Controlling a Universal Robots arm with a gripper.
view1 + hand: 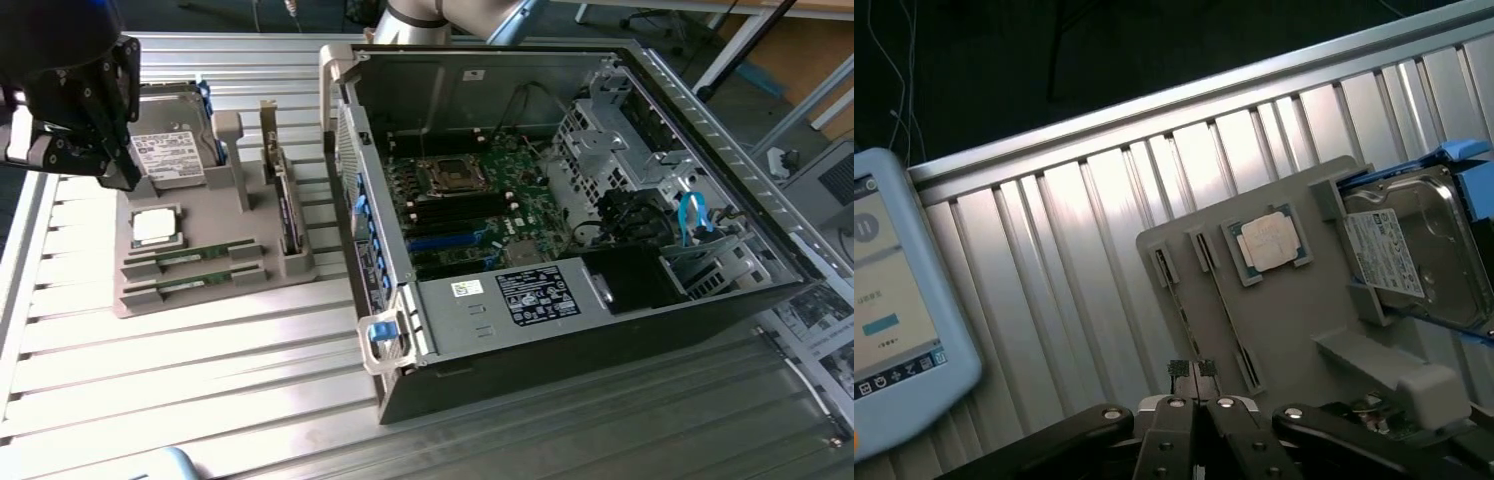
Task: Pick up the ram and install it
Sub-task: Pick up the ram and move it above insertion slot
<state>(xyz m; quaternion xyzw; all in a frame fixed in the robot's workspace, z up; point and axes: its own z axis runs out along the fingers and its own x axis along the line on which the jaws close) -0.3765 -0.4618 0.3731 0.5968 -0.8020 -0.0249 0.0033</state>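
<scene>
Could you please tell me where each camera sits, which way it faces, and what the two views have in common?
Exterior view: high off the arm, looking down on the slatted table, with the parts tray at the exterior view's left and the open computer case at its right; the tool hangs by the hard drive.
Wrist view: on the wrist, looking down past the shut tool at the tray and a pendant screen.
Shared: tray, processor, hard drive.
</scene>
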